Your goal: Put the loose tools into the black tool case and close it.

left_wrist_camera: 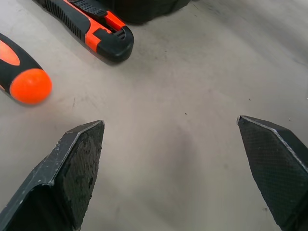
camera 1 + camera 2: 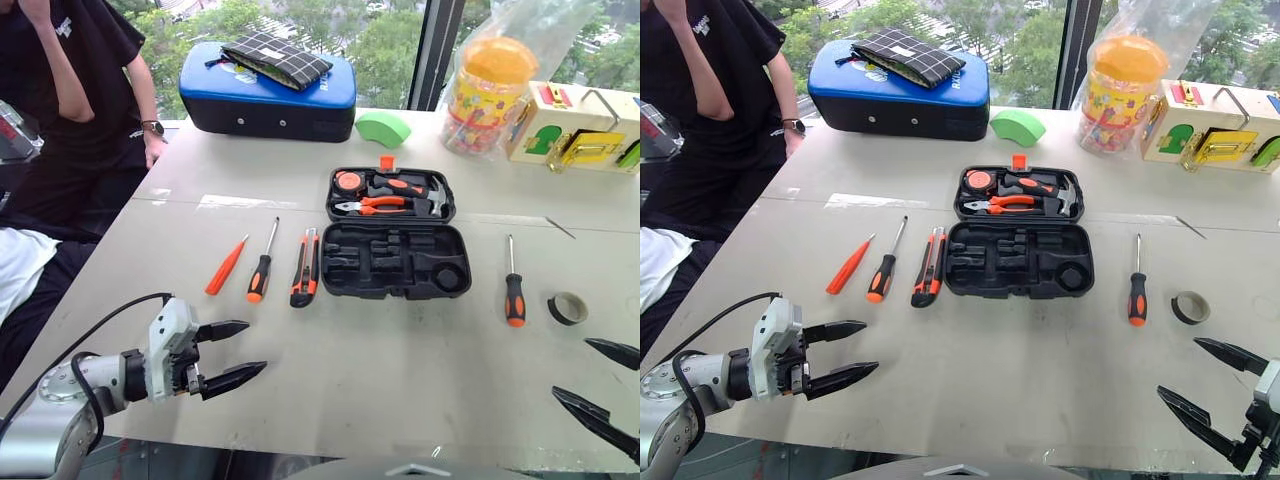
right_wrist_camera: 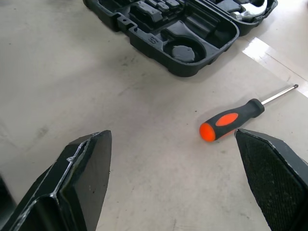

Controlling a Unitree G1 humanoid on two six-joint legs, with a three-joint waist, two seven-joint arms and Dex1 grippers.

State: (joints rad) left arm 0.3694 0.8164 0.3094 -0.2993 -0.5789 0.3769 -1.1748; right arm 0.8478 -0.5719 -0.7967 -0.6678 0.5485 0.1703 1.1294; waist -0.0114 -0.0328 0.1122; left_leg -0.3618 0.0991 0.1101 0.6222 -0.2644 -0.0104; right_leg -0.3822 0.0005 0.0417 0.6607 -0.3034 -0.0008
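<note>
The black tool case (image 2: 400,290) lies open mid-table; its near half has bare slots, and its far half holds pliers, a hammer and a tape measure. Left of it lie a slim orange screwdriver (image 2: 226,266), a black-and-orange screwdriver (image 2: 262,265) and a utility knife (image 2: 306,268). A second black-and-orange screwdriver (image 2: 513,285) lies to the case's right. My left gripper (image 2: 257,346) is open and holds nothing, hovering near the table's front, short of the knife (image 1: 103,36). My right gripper (image 2: 1177,366) is open at the front right, near the second screwdriver (image 3: 231,120).
A blue-topped case (image 2: 268,95) with a checked pouch on it stands at the back, beside a green block (image 2: 384,128). An orange-lidded jar (image 2: 490,95) and a wooden toy box (image 2: 575,125) stand back right. A tape roll (image 2: 568,308) lies far right. A person (image 2: 80,90) stands at the left.
</note>
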